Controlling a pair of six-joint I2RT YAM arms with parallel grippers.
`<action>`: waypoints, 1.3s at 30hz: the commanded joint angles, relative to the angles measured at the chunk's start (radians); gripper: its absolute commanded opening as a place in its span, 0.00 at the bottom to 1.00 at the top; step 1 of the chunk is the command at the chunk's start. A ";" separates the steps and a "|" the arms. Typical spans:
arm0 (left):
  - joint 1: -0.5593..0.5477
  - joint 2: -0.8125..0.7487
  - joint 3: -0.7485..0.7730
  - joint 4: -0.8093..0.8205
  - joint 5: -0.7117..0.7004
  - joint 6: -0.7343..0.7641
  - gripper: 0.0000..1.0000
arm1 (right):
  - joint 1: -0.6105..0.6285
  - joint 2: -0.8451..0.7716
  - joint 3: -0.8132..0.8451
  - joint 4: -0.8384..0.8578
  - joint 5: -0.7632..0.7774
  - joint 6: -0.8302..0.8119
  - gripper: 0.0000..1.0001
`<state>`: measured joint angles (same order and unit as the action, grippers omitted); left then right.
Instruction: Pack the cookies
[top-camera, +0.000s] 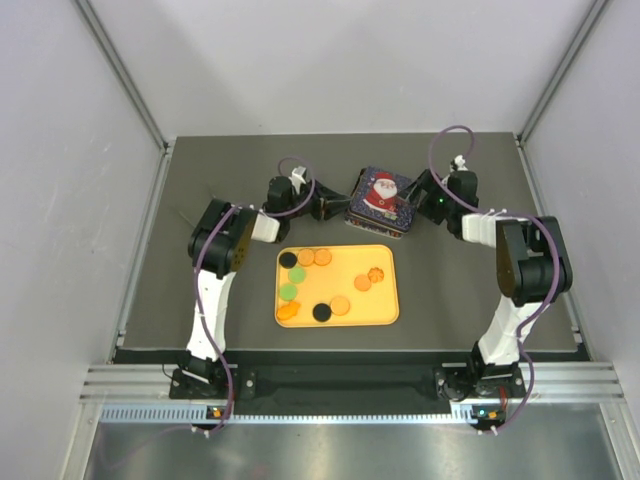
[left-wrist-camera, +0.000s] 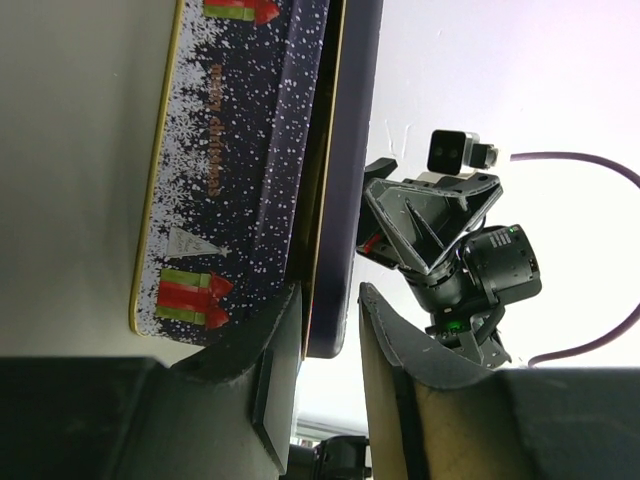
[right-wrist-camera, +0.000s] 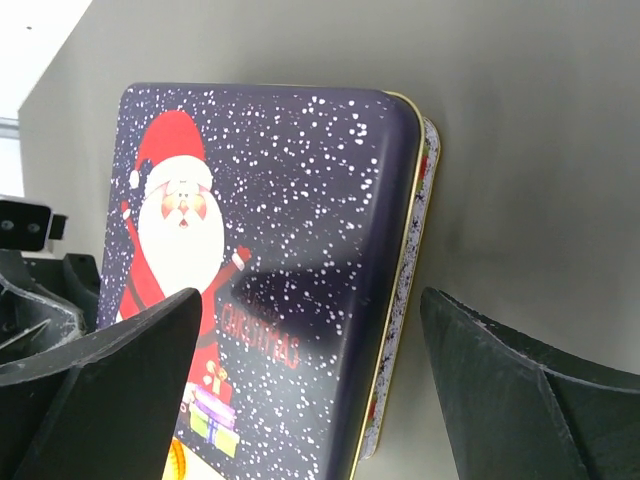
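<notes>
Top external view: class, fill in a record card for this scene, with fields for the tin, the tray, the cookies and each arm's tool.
Tin: Santa-printed tin, lid on, beyond the tray, between the two tools
Tray: orange tray, nearer the arm bases
Cookies: about ten cookies loose on the tray; orange, green and black
Left tool: left tool straddles the tin's lid edge, with a sliver of gap at one finger
Right tool: right tool open wide over the tin's other side
</notes>
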<state>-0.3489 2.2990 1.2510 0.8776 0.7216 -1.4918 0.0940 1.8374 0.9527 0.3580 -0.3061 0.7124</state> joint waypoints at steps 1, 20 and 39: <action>0.019 -0.052 0.001 -0.031 0.021 0.034 0.36 | 0.021 -0.009 0.052 -0.033 0.035 -0.044 0.90; 0.047 -0.112 0.016 -0.235 -0.002 0.171 0.34 | 0.061 0.011 0.190 -0.252 0.136 -0.134 0.88; 0.024 -0.052 0.125 -0.388 -0.114 0.206 0.25 | 0.125 0.074 0.334 -0.412 0.229 -0.199 0.86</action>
<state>-0.3153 2.2414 1.3384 0.5213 0.6456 -1.3186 0.2024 1.8977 1.2392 -0.0372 -0.1017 0.5385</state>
